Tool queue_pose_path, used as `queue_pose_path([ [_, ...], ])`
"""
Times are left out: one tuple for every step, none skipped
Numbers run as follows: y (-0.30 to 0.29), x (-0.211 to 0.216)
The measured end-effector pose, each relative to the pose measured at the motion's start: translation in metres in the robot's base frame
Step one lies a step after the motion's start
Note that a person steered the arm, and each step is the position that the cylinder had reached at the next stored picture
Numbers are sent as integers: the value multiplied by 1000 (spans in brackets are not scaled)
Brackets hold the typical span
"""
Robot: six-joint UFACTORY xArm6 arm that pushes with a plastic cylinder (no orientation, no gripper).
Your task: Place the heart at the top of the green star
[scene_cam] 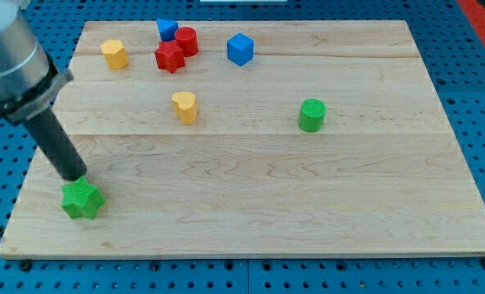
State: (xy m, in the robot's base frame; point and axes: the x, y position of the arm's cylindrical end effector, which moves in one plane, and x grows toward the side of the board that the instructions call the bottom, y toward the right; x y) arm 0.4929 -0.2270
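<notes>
Nearest the camera, green star [82, 199] sits bottom left on the counter [308, 220], my tip [77, 176] touching its top edge. No pincer here. Yellow heart [184, 107] stands well apart toward the view's top: nothing done yet.

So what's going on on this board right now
A single robot arm with a dark rod is working a wooden board of coloured blocks. My tip sits right at the top edge of the green star, near the view's bottom left. The yellow heart, which should end up above that star, stands apart near the board's middle, up and to the view's right of my tip. It is not yet in place.
</notes>
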Motion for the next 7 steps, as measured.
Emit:
queue_pose_path([
  [0,-19],
  [7,-18],
  [7,-18],
  [7,-13],
  [38,-57],
  [62,-101],
  [108,-135],
])
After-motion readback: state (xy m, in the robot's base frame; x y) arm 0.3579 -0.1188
